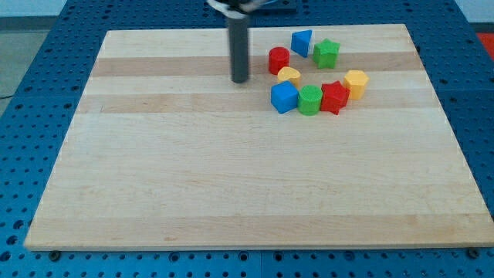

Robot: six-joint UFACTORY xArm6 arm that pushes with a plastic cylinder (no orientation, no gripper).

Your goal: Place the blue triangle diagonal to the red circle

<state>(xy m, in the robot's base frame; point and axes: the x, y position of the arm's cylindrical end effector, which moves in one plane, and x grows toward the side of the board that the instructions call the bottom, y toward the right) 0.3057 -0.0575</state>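
My tip (pixel 241 79) stands on the bench (pixel 231 193) toward the view's top, near the red circle (pixel 279 59) on its left and touching no block. There is no claw on this arm, only the rod, so nothing is clenched or held.

Outward to the view's right sits the cluster. The red circle is its leftmost upper piece, with a yellow block (pixel 289 76) just below it. The blue triangle (pixel 302 42) lies up and to the right of the red circle, close beside it, with a green block (pixel 326 52) at its right. Lower down run a blue block (pixel 284 97), another green block (pixel 310 100), a red block (pixel 334 97) and a second yellow block (pixel 355 82).

As I judge it, the triangle already sits roughly diagonal to the circle, though the angle is hard to confirm; perhaps a small nudge remains.
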